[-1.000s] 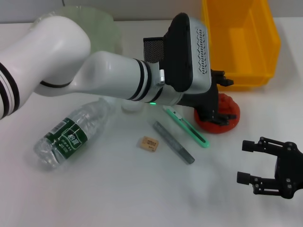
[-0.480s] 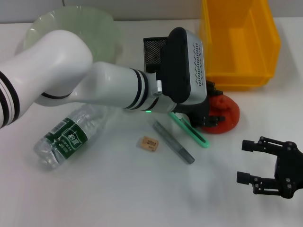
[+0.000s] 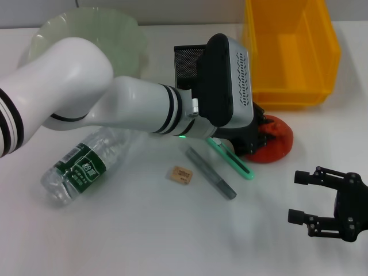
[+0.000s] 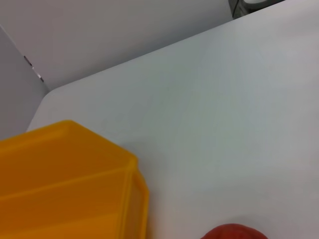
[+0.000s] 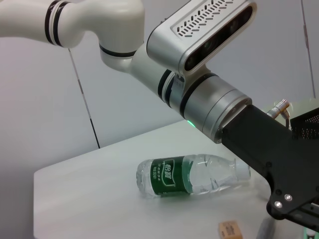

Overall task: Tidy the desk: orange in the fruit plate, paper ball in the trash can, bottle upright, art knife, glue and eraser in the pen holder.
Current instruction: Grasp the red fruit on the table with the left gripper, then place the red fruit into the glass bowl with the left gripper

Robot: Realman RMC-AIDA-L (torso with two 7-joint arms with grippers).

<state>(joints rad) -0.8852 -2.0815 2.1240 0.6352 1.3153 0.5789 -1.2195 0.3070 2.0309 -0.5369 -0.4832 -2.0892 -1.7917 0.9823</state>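
The orange [image 3: 279,140] lies on the table in front of the yellow trash can [image 3: 290,52], and its top shows in the left wrist view [image 4: 234,232]. My left gripper [image 3: 260,137] is shut on the orange's left side. The bottle [image 3: 86,164] lies on its side at the left, also in the right wrist view [image 5: 189,177]. The green art knife [image 3: 233,161], grey glue stick [image 3: 211,173] and eraser [image 3: 180,174] lie in the middle. The black mesh pen holder [image 3: 187,60] stands behind my left arm. The paper ball is hidden. My right gripper [image 3: 298,196] hangs open at the front right.
The pale green fruit plate [image 3: 123,34] sits at the back left, partly behind my left arm. The trash can's corner [image 4: 65,184] shows in the lower left of the left wrist view. My left forearm spans the table from the left edge to the orange.
My left gripper has come down and drawn slightly left onto the orange, whose right side now shows rounder. The right arm has not moved.
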